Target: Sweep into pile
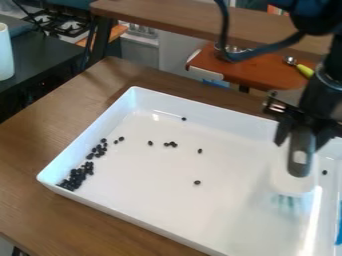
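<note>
In the camera view, the black gripper (300, 136) hangs at the right of the frame over a white tray (220, 242), its fingers parted by the width of a brush handle and closed on it. The scrubbing brush (294, 183) points downward, grey handle up, white head and teal bristles below, over the tray's right part; whether the bristles touch the tray floor I cannot tell. Black beans (75, 178) are heaped in the tray's corner at lower left, with a looser trail up along the left wall. A few more lie scattered across the middle, one near the far wall, and one right of the brush. The tray sits on a brown wooden table (27, 170).
</note>
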You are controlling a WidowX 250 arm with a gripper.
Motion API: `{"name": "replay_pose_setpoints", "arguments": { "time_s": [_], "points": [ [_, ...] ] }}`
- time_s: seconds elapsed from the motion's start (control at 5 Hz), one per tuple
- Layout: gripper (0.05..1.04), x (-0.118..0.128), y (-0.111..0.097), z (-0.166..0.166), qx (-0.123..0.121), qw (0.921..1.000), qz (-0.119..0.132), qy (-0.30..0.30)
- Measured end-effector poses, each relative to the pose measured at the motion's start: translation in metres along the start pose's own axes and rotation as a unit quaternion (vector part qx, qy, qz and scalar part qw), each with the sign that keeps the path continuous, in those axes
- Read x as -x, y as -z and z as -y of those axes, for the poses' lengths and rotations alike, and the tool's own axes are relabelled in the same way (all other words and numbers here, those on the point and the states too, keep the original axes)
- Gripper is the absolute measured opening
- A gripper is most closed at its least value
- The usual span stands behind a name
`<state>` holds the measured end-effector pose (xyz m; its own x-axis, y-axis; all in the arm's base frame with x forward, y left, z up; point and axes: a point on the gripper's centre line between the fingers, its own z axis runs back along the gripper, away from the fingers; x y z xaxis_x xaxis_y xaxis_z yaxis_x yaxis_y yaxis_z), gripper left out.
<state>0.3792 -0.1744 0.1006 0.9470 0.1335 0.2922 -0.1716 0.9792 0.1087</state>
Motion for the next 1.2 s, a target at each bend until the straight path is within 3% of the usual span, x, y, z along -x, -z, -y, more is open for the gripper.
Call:
{"name": "replay_pose_setpoints", "arguments": {
  "time_s": [0.6, 0.8, 1.2],
  "points": [
    [0.497, -0.024, 0.015, 0.029, -0.012, 0.9999, -0.007, -0.006],
    [0.497, -0.023, 0.025, 0.036, -0.022, 0.9997, -0.011, -0.004],
    [0.496, -0.016, 0.030, 0.029, -0.040, 0.9991, 0.005, 0.011]
  ]
}}
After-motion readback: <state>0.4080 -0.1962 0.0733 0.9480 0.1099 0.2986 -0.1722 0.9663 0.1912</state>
